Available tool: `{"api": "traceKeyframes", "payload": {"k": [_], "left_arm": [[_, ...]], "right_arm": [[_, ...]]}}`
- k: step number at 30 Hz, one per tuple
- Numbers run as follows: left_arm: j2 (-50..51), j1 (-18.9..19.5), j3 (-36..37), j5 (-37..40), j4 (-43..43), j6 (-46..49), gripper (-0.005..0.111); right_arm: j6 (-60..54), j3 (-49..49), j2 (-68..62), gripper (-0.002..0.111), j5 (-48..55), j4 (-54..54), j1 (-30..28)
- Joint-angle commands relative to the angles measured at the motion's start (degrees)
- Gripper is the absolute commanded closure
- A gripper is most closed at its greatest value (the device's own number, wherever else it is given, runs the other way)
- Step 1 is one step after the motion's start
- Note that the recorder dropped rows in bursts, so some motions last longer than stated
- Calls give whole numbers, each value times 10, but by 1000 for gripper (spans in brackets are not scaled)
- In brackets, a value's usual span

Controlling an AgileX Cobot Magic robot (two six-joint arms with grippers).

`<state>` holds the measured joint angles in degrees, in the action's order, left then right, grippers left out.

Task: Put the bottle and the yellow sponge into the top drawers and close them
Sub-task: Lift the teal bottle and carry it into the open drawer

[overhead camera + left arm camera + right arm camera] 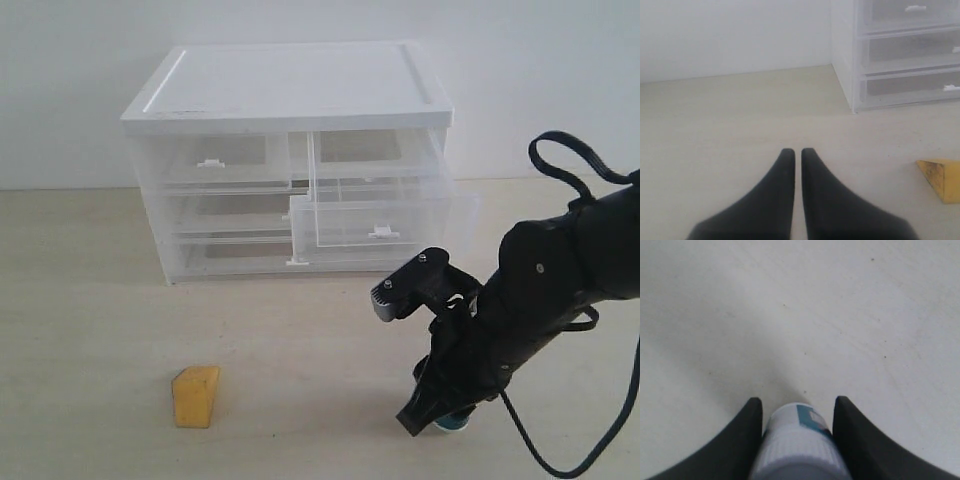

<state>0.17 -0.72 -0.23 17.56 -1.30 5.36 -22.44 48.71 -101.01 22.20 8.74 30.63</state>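
Right gripper (pixel 797 401): black jaws pressed to both sides of small squat teal-blue white-capped bottle (pixel 799 442), low on pale table (pixel 100 300) before white-topped cabinet (pixel 290 85)
Left gripper (pixel 797 151): fingers together, empty
Mustard-yellow foam wedge sponge (pixel 196 396): on table, well apart from bottle
Top-right translucent plastic drawer (pixel 370 215): pulled out; top-left drawer (pixel 220 165) shut
Step, as judged: bottle pickup. Next calls for lift, carry over open drawer, release

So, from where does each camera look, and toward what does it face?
Exterior view: in front of the cabinet, looking down at the table; only the right arm shows.
Left wrist view: low over the table, facing the cabinet; the shut left claw shows.
Right wrist view: close over the table, facing down; the right claw holds the bottle.
Shared: exterior and left wrist both show the yellow sponge.
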Motion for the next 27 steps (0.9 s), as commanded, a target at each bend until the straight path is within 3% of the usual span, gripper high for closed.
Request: {"api": "traceKeyframes", "payload": {"k": [1, 7, 13, 15, 24, 27], "left_arm": [[-2, 2, 2, -6, -1, 2, 103], [-2, 2, 2, -6, -1, 2, 103], [-2, 2, 2, -6, -1, 2, 103], [-2, 2, 2, -6, -1, 2, 103], [-2, 2, 2, -6, -1, 2, 103], [-2, 2, 2, -6, -1, 2, 103]], "right_arm": [[-6, 26, 49, 108, 58, 13, -4], [-37, 29, 136, 108, 76, 21, -4], [-253, 34, 209, 108, 115, 210, -4], [-277, 45, 221, 108, 124, 226, -4], [-378, 128, 217, 108, 159, 232, -11], [-452, 165, 208, 108, 200, 305, -45]]}}
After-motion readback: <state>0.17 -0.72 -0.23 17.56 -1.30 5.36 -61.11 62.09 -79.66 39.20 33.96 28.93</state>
